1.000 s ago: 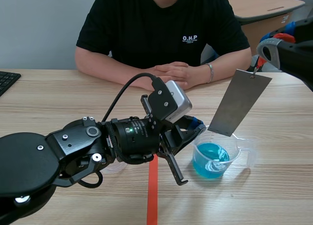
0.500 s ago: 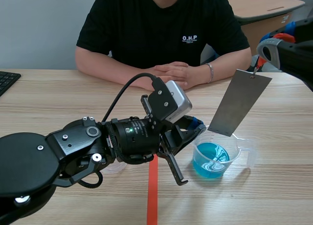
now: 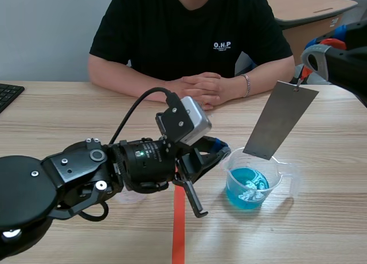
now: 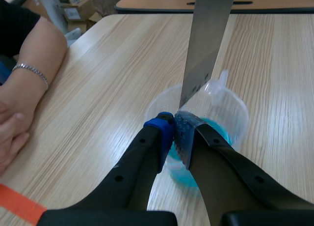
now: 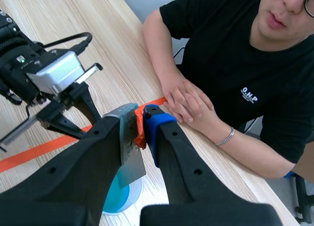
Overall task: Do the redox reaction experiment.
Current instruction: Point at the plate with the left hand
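A clear plastic beaker (image 3: 269, 175) holding blue liquid (image 3: 246, 186) stands right of the table's middle. Above it hangs a grey metal strip (image 3: 280, 121), tilted, with its lower edge about level with the beaker's mouth and above the liquid. My right gripper (image 5: 140, 124) is shut on an orange-red tab, from which the strip hangs by its top end. My left gripper (image 3: 219, 144) is just at the beaker's left rim. Its pads (image 4: 182, 132) meet with nothing between them, and the beaker (image 4: 230, 105) and the strip (image 4: 206, 44) lie straight ahead.
A person sits across the table with clasped hands (image 3: 203, 86) resting on the far edge. A black keyboard corner (image 3: 8, 94) shows at the far left. An orange-red tape line (image 3: 179, 229) runs along the table under my left arm.
My left arm has drawn back to the left, a little away from the beaker. The liquid's swirl has shifted. The strip and the right arm have not moved.
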You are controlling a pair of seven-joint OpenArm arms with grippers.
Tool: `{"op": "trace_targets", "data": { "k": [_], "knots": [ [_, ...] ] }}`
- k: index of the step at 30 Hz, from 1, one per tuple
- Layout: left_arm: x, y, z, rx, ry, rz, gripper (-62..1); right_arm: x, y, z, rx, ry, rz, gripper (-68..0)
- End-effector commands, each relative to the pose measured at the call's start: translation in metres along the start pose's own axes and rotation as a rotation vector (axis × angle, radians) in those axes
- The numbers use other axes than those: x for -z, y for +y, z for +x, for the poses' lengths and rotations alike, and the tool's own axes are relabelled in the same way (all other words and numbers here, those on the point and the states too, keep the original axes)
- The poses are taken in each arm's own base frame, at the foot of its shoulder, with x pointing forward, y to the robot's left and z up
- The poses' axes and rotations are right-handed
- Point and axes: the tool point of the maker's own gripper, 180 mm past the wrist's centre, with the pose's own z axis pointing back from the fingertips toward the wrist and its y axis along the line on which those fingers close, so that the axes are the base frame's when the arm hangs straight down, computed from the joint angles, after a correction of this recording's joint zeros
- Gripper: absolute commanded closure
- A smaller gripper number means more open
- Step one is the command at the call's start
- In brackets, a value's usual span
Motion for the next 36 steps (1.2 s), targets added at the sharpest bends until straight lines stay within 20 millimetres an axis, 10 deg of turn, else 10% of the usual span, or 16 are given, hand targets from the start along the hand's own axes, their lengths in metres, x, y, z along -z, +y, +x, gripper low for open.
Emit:
{"op": "trace_targets", "data": {
  "k": [1,18,36],
  "knots": [
    [-0.01,0.008,0.009,0.001,-0.024,0.011,-4.6,0.001,-0.004,0.009,-0.008,-0.035,-0.008,-1.5],
    [-0.171,0.035,-0.02,-0.019,0.188,0.225,-4.6,0.001,-0.004,0.008,-0.009,-0.031,-0.009,-1.5],
    [-0.316,0.009,-0.08,-0.221,0.47,0.67,-4.6,0.001,-0.003,0.007,-0.007,-0.029,-0.007,-1.5]
  ]
}}
